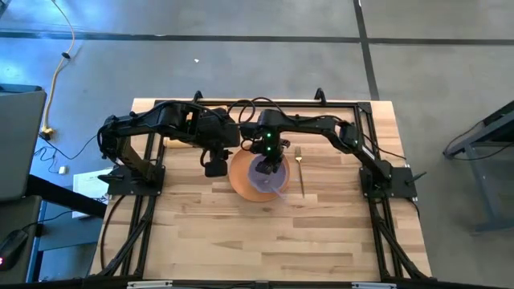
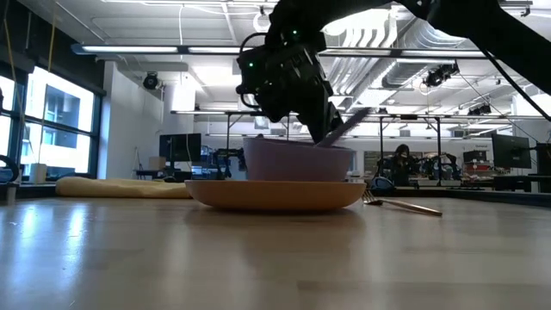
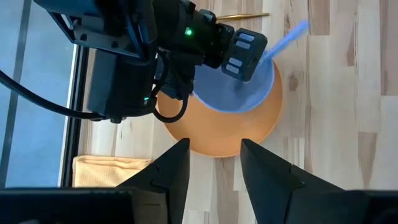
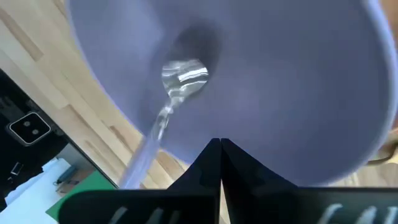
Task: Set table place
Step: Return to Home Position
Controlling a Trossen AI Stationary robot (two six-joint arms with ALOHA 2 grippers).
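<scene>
An orange plate (image 1: 241, 181) lies on the table (image 1: 241, 241) with a lavender bowl (image 1: 263, 173) standing on it. A silver spoon (image 4: 185, 76) lies in the bowl, with its lavender handle (image 2: 351, 123) leaning out over the rim. My right gripper (image 4: 219, 144) is shut and hangs over the inside of the bowl, beside the spoon (image 3: 287, 37). My left gripper (image 3: 214, 152) is open, above the table at the plate's left edge (image 1: 215, 166). A gold fork (image 1: 299, 168) lies flat on the table to the right of the plate.
A folded yellow cloth (image 2: 120, 187) lies on the table left of the plate, under my left arm (image 3: 109, 171). The black rail frame (image 1: 152, 201) runs along both sides and the far edge. Bare wood (image 1: 265, 241) lies toward the near edge.
</scene>
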